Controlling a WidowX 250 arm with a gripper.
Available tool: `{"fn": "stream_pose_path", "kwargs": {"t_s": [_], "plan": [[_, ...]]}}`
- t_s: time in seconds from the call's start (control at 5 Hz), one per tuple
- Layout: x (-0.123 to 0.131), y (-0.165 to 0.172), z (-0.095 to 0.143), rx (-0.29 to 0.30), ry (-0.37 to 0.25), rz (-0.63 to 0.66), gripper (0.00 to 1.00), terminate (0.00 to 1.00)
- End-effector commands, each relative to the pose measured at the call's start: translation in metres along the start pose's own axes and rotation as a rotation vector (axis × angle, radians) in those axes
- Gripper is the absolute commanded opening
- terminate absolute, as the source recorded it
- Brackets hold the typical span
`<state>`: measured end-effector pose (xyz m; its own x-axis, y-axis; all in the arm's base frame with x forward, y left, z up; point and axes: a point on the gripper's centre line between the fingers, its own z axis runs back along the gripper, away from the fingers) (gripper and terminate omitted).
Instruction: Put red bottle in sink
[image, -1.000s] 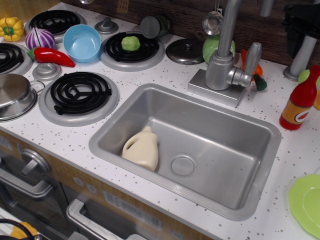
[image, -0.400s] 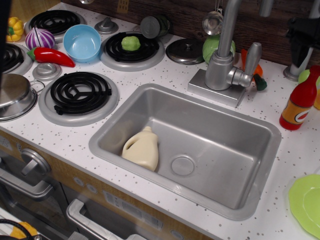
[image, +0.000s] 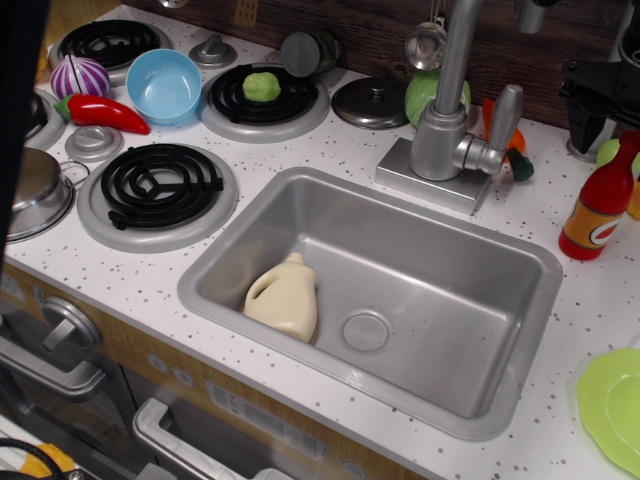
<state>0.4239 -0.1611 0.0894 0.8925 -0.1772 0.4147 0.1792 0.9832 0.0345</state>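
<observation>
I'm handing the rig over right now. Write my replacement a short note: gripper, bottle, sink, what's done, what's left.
Gripper: dark, at the far right above the small red plastic bottle; jaws unclear, holding nothing visible.
Red bottle: upright on the counter right of the silver-grey metal sink, not yet grasped.
Sink: holds only a cream jug-shaped bottle beside the drain.
Done: approach only.
Left: grasp the bottle, carry it left, release it in the sink.

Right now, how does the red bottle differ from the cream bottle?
The red bottle stands upright on the counter right of the sink; the cream bottle lies inside the basin. The red bottle is slim with a narrow neck and orange label; the cream bottle is squat, jug-shaped with a handle and unlabelled. Both are small toy bottles.
</observation>
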Motion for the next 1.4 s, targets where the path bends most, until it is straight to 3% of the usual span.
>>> {"fn": "stream_pose_path", "kwargs": {"t_s": [0.0, 0.4, 0.6, 0.8, 1.2], "plan": [[0.015, -0.002, 0.018, -0.023, -0.061, -0.004, 0.00, 0.00], [0.019, -0.006, 0.040, -0.001, -0.056, 0.004, 0.00, 0.00], [0.018, 0.008, 0.060, 0.039, -0.003, -0.012, 0.00, 0.00], [0.001, 0.025, 0.064, 0.092, 0.016, -0.015, 0.00, 0.00], [-0.056, 0.051, 0.049, 0.095, 0.018, 0.033, 0.00, 0.00]]}}
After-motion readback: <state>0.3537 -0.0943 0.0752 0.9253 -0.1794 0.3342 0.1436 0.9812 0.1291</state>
